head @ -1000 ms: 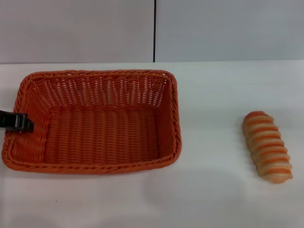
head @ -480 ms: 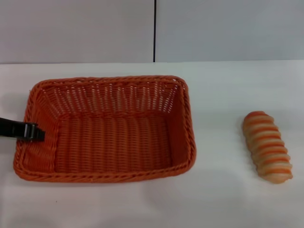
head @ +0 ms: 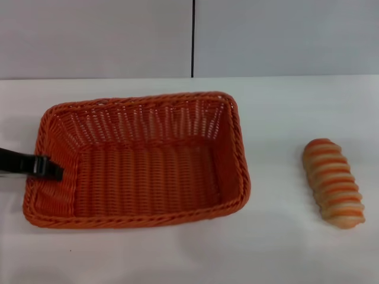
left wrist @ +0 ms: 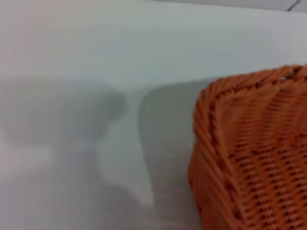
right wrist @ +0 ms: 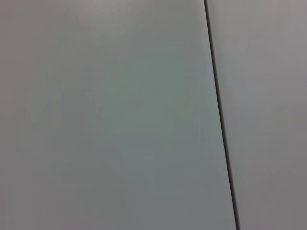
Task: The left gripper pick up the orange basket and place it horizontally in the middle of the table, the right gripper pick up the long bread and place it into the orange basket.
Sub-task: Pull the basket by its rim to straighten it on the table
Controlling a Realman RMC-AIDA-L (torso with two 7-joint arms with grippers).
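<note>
The orange basket lies lengthwise at the left-middle of the white table, slightly skewed, with its right end turned a little away from me. My left gripper reaches in from the left edge; one slim black finger lies over the basket's left rim and inside it, shut on that rim. In the left wrist view one corner of the basket shows with its shadow on the table beside it. The long bread rests on the table at the right, striped side up, apart from the basket. My right gripper is out of view.
A grey wall with a dark vertical seam stands behind the table; the right wrist view shows only this wall and seam. Bare tabletop lies between basket and bread and along the near edge.
The basket has slid to the right with my left gripper on its rim and has turned slightly. The bread has not moved.
</note>
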